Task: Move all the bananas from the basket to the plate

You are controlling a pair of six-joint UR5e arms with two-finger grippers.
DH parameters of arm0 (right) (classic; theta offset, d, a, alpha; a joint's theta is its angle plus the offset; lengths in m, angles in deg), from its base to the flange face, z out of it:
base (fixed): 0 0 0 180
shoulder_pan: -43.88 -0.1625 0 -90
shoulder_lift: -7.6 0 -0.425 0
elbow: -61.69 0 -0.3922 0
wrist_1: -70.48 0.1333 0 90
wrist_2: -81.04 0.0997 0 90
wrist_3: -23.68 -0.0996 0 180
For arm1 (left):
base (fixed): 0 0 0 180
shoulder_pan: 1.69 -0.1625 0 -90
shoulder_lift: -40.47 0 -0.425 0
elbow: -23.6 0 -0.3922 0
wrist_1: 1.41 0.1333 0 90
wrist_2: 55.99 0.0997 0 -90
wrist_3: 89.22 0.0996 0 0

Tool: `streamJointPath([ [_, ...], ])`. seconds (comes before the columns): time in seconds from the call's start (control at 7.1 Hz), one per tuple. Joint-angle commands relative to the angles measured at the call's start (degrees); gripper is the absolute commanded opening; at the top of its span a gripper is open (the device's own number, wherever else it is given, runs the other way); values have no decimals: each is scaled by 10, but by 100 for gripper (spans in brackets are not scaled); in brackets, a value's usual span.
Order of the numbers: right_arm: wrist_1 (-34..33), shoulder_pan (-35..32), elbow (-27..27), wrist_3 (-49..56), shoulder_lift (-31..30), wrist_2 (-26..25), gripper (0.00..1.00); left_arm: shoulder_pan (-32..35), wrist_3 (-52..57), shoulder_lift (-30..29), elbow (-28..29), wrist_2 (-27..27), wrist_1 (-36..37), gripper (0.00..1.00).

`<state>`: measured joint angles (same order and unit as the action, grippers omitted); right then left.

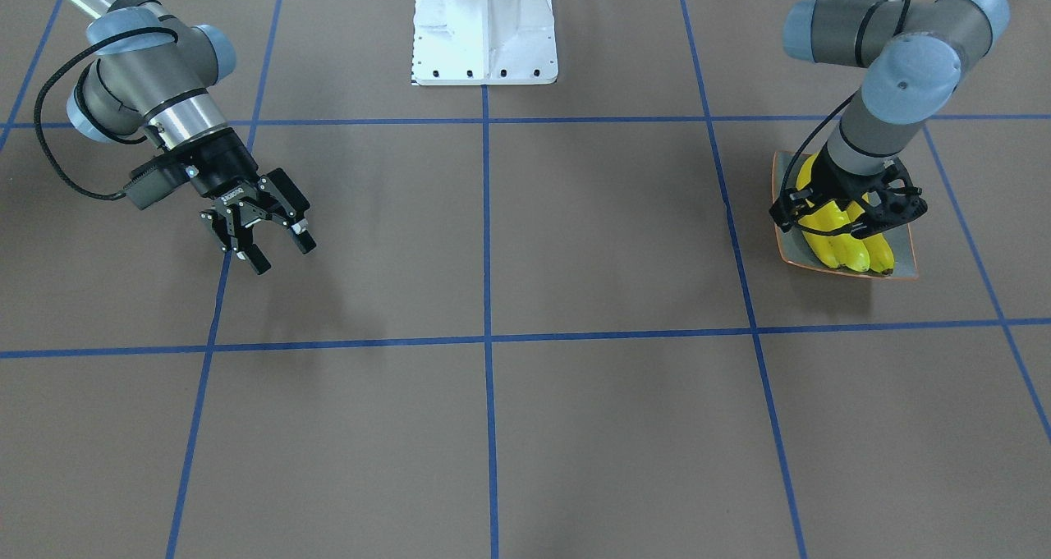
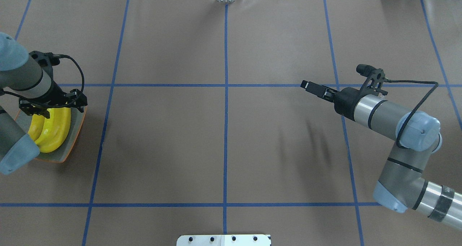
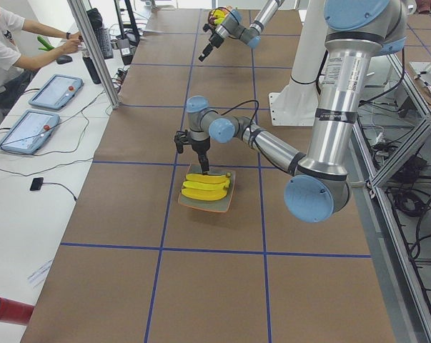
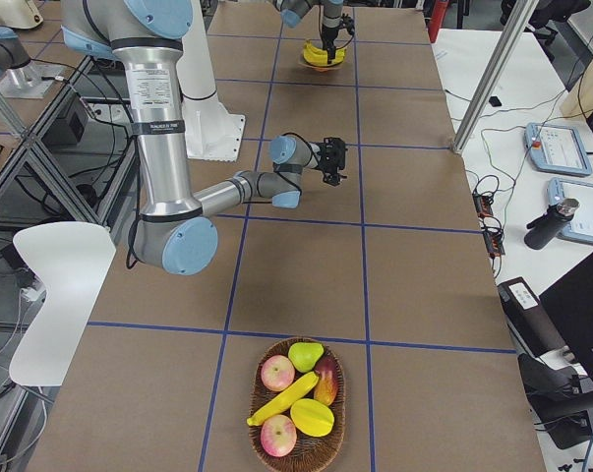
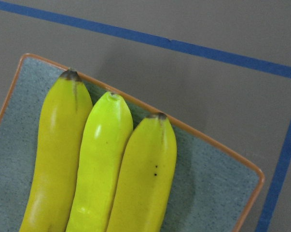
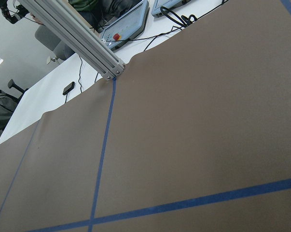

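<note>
Three yellow bananas [image 5: 102, 159] lie side by side on the grey-green plate [image 5: 208, 174] with an orange rim. They also show in the front view [image 1: 846, 247] and the overhead view [image 2: 50, 130]. My left gripper [image 1: 846, 218] hangs just above them with its jaws spread, holding nothing. One more banana [image 4: 281, 398] lies in the wicker basket [image 4: 340, 413] at the table's far right end, seen only in the exterior right view. My right gripper [image 1: 267, 243] is open and empty, above bare table far from both.
The basket also holds apples [image 4: 276, 374], a pear [image 4: 304, 354] and a yellow star fruit [image 4: 311, 418]. The robot's white base [image 1: 484, 29] stands at mid-table. Operators' tablets [image 3: 54, 89] lie on a side desk beyond the table edge.
</note>
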<state>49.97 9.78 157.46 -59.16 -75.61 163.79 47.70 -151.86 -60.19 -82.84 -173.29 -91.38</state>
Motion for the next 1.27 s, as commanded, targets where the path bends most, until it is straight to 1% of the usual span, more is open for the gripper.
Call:
streamJointPath([
  [0.0, -1, -55, -4, 47, -36, 59, 100, 8, -2, -49, -7, -3, -2, 100],
  [0.14, -13, -98, -14, 90, -59, 104, 100, 6, -9, -69, -7, -4, -7, 100],
  [0.28, -14, -151, -31, 150, -85, 152, 100, 4, -9, -76, -8, -4, -11, 100],
  [0.42, -13, -215, -56, 198, -95, 211, 100, 4, -9, -79, -8, -5, -26, 100],
  [0.56, -13, -288, -85, 260, -100, 273, 100, 3, -11, -80, -8, -5, -33, 100],
  [0.7, -14, -367, -122, 337, -100, 353, 100, 2, -25, -86, -3, -5, -39, 100],
  [0.84, -14, -423, -160, 397, -107, 422, 100, -1, -39, -90, 1, -5, -48, 100],
  [1.13, -16, -494, -183, 518, -157, 477, 100, -3, -40, -90, 4, -5, -49, 100],
])
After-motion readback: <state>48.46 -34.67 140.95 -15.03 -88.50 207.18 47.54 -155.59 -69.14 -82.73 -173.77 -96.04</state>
